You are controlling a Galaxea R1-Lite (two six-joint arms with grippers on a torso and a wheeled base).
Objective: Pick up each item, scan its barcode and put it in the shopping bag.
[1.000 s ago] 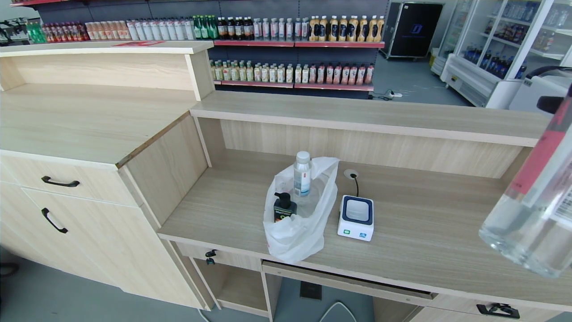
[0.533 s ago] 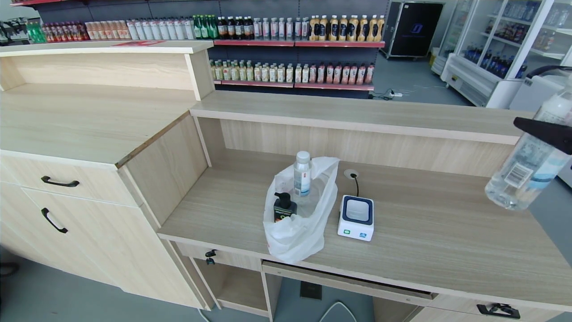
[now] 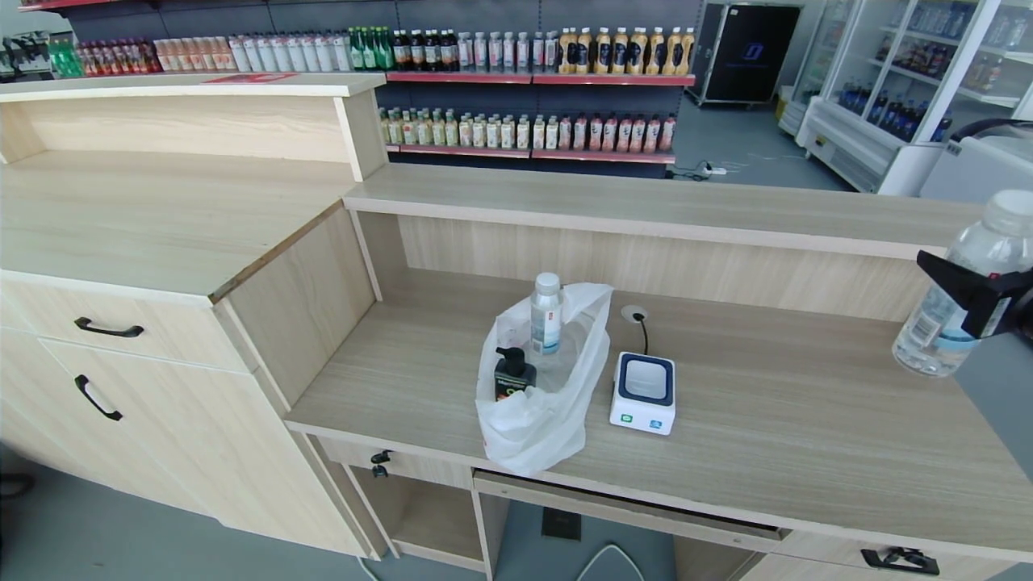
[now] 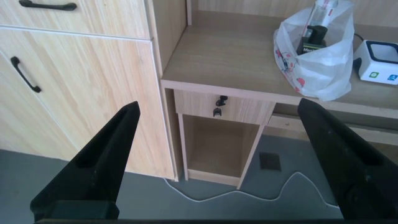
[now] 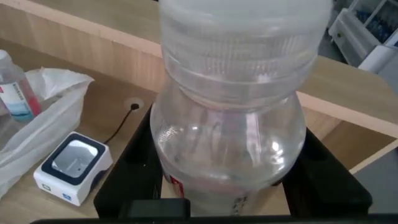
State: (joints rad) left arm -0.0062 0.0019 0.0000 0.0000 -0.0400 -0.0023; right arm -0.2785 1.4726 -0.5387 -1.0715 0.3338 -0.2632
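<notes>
My right gripper [image 3: 972, 303] is shut on a clear water bottle [image 3: 960, 290] with a white cap, held nearly upright above the counter's far right end. From the right wrist the same water bottle [image 5: 230, 124] looms between the black fingers [image 5: 124, 180]. A white shopping bag [image 3: 541, 387] stands open at the counter's middle, holding a capped bottle [image 3: 546, 315] and a black pump bottle [image 3: 512, 374]. The white barcode scanner [image 3: 643, 393] sits just right of the bag. My left gripper [image 4: 217, 155] hangs open higher than the counter top, facing the drawer front.
The counter [image 3: 767, 420] has a raised back ledge [image 3: 646, 206] and a taller cabinet block [image 3: 161, 218] at the left. A cable runs from the scanner into a grommet [image 3: 634, 313]. Shelves of drinks line the back of the shop.
The right arm has carried the bottle away from the camera toward the counter's right end and turned it from bottom-forward to nearly upright. The bag, scanner and left arm have not moved.
</notes>
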